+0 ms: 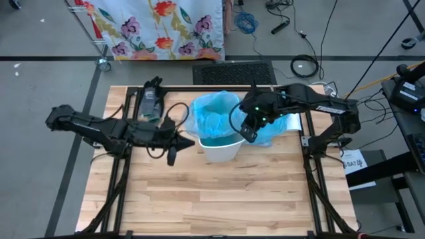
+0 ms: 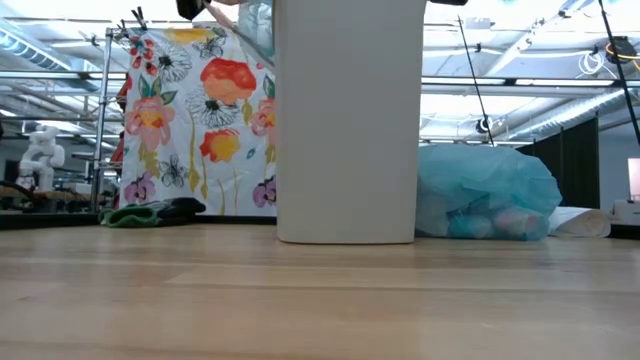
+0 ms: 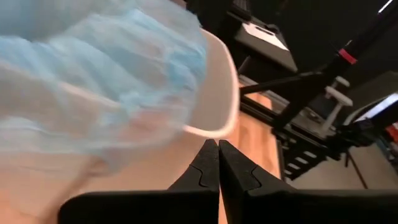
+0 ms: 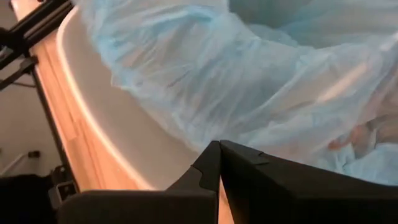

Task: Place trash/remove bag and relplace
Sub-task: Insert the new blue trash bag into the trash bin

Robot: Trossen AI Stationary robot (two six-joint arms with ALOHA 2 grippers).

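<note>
A white bin (image 1: 219,147) stands mid-table, broad and upright in the low view (image 2: 350,120). A light-blue bag (image 1: 216,114) lies bunched in its mouth. A second, filled light-blue bag (image 2: 487,195) rests on the table by the bin's right side, with pale lumps showing through the plastic. No loose trash scraps show on the table. My left gripper (image 1: 188,141), shut, points at the bin's left wall just under the rim (image 3: 214,130). My right gripper (image 1: 248,133), shut, is at the bin's right rim, its tips at the edge of the bunched bag (image 4: 205,93). My left gripper (image 3: 217,144) comes level from the table's left, its shut tips right below the bin's rim; whether they touch the wall cannot be told. My right gripper (image 4: 219,144) slants down from the right over the rim; whether its shut tips touch the bag or the bin's inner wall (image 4: 155,155) cannot be told.
A dark green and black bundle (image 1: 150,99) lies at the table's far left, also low in the low view (image 2: 150,212). A white sheet (image 2: 580,222) lies right of the filled bag. A floral cloth (image 1: 159,26) hangs beyond the far edge. The near half is bare wood (image 1: 219,199).
</note>
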